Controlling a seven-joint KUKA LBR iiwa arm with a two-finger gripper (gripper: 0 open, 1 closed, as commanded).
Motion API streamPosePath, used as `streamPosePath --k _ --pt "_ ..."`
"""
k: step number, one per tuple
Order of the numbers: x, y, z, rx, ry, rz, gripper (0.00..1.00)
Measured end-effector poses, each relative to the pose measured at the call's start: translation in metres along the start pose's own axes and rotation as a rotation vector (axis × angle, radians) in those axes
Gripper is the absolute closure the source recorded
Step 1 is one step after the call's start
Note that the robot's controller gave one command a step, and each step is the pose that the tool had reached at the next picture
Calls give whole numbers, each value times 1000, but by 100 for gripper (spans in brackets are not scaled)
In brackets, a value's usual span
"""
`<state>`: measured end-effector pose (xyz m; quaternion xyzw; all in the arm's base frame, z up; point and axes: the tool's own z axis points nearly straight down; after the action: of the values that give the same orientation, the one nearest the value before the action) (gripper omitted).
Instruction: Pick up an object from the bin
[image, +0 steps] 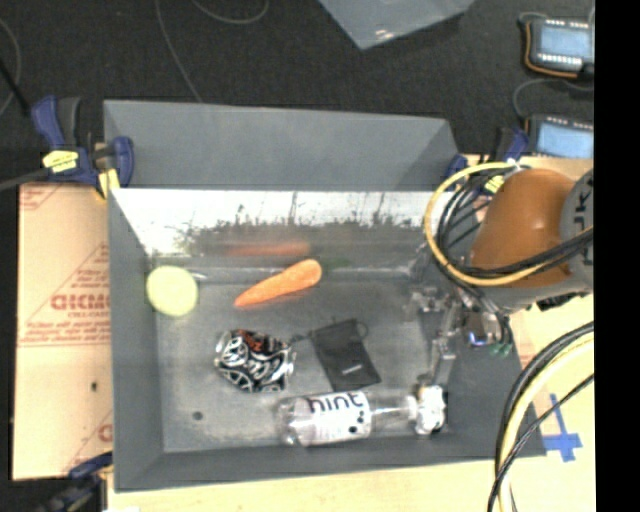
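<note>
My gripper (441, 340) hangs by the bin's right wall, low over the floor. Just in front of it lies a clear plastic bottle (345, 418) on its side along the front wall, printed "hint", with its white cap end (430, 410) right below the gripper. A flat black pouch (346, 353) lies to the gripper's left, near the middle of the bin. I see nothing held by the gripper.
An orange carrot (280, 283) lies near the back wall. A yellow-green ball (172, 291) rests at the left wall. A crumpled black, white and red can (253, 360) sits left of the pouch. The arm's orange cover and cables overhang the right rim.
</note>
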<state>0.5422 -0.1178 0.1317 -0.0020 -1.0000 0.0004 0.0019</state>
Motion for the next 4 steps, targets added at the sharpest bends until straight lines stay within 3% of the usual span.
streamPosePath --k 1,2,3,4 --pt "-1 0 -4 1 -6 -2 0" --pt "-18 26 16 3 -9 -6 0" --pt "-25 53 1 -3 6 -15 0" --pt "-68 71 -8 4 -31 -24 0"
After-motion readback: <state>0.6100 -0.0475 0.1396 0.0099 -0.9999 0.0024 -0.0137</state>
